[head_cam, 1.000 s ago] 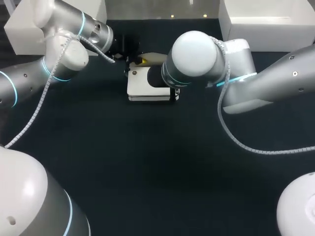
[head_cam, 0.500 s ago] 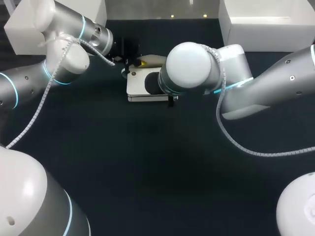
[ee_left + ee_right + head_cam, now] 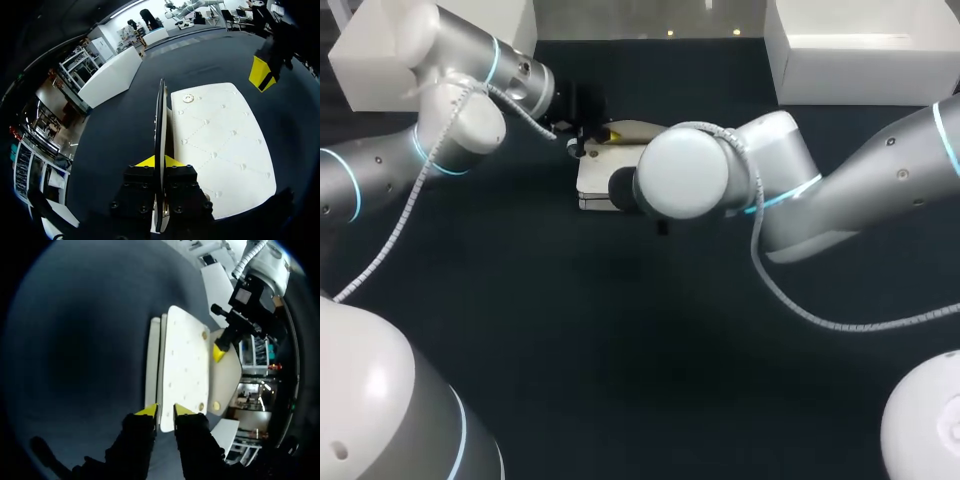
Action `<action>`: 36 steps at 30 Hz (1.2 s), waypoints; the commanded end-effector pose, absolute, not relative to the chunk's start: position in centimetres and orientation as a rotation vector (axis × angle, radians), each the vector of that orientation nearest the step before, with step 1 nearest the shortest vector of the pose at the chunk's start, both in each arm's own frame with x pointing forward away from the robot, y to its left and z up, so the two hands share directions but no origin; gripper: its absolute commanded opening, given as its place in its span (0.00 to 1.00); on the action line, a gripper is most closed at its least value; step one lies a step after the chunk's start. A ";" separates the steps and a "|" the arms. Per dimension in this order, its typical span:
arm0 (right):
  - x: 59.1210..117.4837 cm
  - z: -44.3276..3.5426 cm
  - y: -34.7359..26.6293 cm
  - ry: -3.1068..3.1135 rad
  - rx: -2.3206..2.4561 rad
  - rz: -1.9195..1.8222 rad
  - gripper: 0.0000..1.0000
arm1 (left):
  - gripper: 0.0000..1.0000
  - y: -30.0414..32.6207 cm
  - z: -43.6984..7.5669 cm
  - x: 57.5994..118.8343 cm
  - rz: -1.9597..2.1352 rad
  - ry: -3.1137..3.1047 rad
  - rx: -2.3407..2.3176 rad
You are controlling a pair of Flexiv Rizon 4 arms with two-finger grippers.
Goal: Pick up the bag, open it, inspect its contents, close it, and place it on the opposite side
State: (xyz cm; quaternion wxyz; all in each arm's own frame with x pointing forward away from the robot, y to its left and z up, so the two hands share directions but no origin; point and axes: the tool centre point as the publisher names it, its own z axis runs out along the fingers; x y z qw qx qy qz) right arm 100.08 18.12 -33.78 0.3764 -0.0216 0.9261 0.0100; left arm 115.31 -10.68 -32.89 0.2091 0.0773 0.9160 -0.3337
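1. The left claw (image 3: pixel 161 161) is pressed onto the bag's flap (image 3: pixel 160 115), which stands on edge along one side of the bag.
2. The white quilted bag (image 3: pixel 220 145) lies flat on the dark bench (image 3: pixel 620 330), between the two claws.
3. The right claw (image 3: pixel 166 411) sits over a corner of the bag; it is opening, not pinching anything.

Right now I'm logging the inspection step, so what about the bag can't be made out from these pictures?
- Contents of the bag: unseen; both wrist views show only white studded panels.
- Head view: the right arm covers most of the bag.
- Right gripper: hidden under that arm in the head view.
- Left wrist view: the flap in the left gripper shows edge-on, its faces unseen.
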 end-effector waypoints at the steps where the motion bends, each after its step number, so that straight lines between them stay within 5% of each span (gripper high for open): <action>1: 100.3 -34.5 18.1 2.357 -0.049 0.032 0.38 | 0.00 -10.7 -32.8 115.2 -0.927 2.557 0.224; 36: 103.1 -37.4 17.4 2.339 0.029 0.087 0.29 | 0.00 -10.7 -33.9 114.1 -0.914 2.618 0.239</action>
